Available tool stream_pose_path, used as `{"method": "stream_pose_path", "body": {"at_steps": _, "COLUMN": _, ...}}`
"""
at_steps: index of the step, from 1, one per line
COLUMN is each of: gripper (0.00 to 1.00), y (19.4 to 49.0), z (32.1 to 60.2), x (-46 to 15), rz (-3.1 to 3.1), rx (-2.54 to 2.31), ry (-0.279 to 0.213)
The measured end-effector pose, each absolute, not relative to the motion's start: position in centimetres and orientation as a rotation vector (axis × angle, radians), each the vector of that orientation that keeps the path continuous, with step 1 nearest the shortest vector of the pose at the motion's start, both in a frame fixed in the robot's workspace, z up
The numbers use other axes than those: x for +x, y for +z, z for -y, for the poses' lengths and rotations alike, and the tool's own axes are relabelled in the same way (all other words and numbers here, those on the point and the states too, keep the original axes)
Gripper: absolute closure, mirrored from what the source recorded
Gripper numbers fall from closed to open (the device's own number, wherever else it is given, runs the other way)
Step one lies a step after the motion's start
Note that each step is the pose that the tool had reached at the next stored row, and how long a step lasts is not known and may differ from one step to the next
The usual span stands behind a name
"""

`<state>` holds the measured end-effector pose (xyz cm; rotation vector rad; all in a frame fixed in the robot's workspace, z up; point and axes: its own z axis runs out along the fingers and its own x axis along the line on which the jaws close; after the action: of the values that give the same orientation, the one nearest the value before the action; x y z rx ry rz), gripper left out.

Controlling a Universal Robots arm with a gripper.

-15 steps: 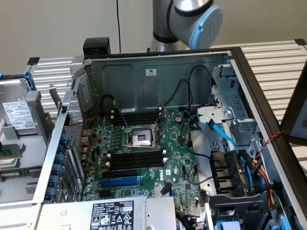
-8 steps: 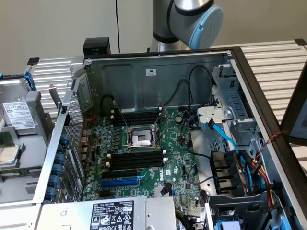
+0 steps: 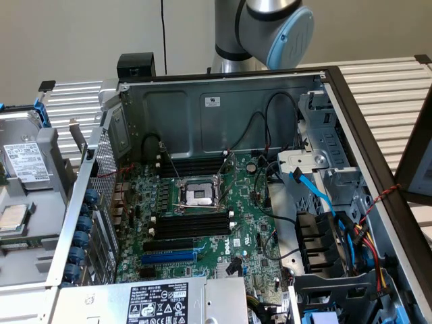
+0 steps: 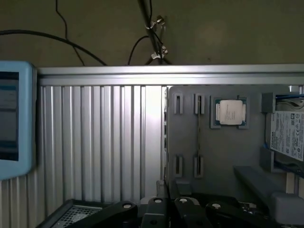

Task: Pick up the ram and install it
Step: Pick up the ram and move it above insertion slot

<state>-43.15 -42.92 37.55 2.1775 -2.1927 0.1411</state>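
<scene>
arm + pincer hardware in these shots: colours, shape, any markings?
The arm is a silver-grey metal tube with a rounded joint closed by a light blue cap. In the wrist view the pincer is made of black linkage bars, each with a pale round pin head. No markings can be read on either.

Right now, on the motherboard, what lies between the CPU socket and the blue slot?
The exterior view shows a bank of long black slots lying side by side in that stretch, between the CPU socket and the blue slot.

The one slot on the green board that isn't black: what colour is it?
The slot is bright blue, seen best in the exterior view.
</scene>
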Motion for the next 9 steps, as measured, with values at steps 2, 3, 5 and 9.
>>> {"method": "stream_pose_path", "body": {"at_steps": 2, "gripper": 0.88, "y": 38.5, "z": 43.0, "x": -42.9, "rz": 2.193, "rx": 2.177, "ry": 0.141}}
{"method": "stream_pose_path", "body": {"at_steps": 3, "gripper": 0.88, "y": 38.9, "z": 43.0, "x": -42.7, "rz": 2.193, "rx": 2.177, "ry": 0.141}}
{"method": "stream_pose_path", "body": {"at_steps": 5, "gripper": 0.88, "y": 39.8, "z": 43.0, "x": -42.4, "rz": 2.193, "rx": 2.177, "ry": 0.141}}
{"method": "stream_pose_path", "body": {"at_steps": 9, "gripper": 0.88, "y": 39.9, "z": 43.0, "x": -42.4, "rz": 2.193, "rx": 2.177, "ry": 0.141}}
